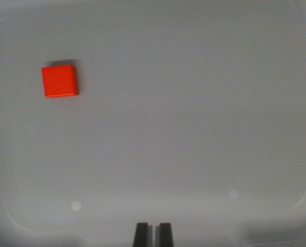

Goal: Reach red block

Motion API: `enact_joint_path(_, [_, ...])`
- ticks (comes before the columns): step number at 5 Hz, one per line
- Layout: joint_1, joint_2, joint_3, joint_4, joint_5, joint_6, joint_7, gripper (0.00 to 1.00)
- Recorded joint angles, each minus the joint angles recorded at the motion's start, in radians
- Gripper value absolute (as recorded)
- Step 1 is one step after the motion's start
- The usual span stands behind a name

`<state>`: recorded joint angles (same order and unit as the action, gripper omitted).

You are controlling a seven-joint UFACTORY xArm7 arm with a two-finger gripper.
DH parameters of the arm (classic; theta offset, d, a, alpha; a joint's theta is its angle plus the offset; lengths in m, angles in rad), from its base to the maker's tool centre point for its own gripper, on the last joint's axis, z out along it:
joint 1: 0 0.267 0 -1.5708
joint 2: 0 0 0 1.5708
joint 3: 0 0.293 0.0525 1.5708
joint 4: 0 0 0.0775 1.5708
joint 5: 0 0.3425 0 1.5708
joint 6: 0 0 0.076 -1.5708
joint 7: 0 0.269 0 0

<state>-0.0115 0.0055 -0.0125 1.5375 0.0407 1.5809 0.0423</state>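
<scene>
Nearest to the camera, at the bottom edge of the wrist view, the gripper [153, 234] shows only its two dark fingertips [141, 234]. They stand almost together, w/ a thin gap between them and nothing in it, so the gripper is clenched and carries no object. Probably it is kept so because the task is only to reach, not to pick up.

Past the tips is the bare grey floor of a tray [194, 128], w/ a rounded rim around the view's edges.

Farther away, at the wrist view's upper left, lies the red block [60, 81]. It rests flat on the tray, slightly turned, well apart from the fingertips. The reach seems not yet done; the arm needs to go forward and to the view's left.
</scene>
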Motion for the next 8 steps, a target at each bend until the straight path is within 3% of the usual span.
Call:
enact_joint_path(5, [0.0075, 0.031, 0.006, -0.007, -0.0018, -0.042, -0.003, 0.00])
enact_joint_path(6, [0.0128, 0.053, 0.010, -0.012, -0.0030, -0.071, -0.005, 0.00])
enact_joint_path(7, [0.0128, 0.053, 0.010, -0.012, -0.0030, -0.071, -0.005, 0.00])
enact_joint_path(8, [0.0188, 0.079, 0.015, -0.018, -0.0044, -0.104, -0.007, 0.00])
